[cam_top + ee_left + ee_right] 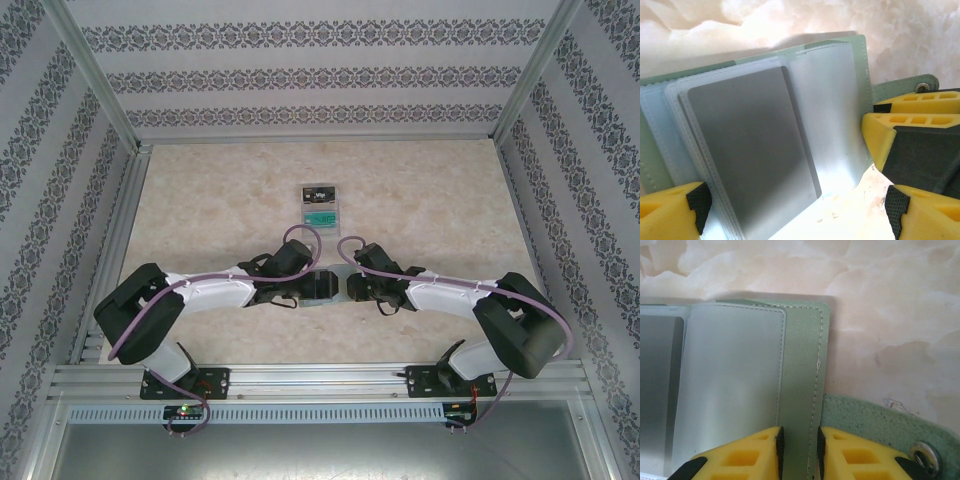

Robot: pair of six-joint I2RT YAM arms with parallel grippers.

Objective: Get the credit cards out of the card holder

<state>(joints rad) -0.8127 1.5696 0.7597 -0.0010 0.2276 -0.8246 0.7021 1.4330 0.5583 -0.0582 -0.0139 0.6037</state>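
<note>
So the wallet [800, 365] lies open on the tabletop [220, 200], dead centre of the top view, right between the two tools. The right tool [799, 452] is nearly closed, pinching the wallet's green cover edge at the bottom of its wrist view, with the snap tab [924, 454] just to the right. The left tool [796, 212] is spread wide, fingers [665, 215] on either side of the clear sleeves [830, 100], gripping nothing. One grey card [755, 150] sits in a sleeve, mid-frame in the left wrist view. Higher up in the top view, a tray [341, 206] holds a black card [320, 192] and a teal card [320, 216].
</note>
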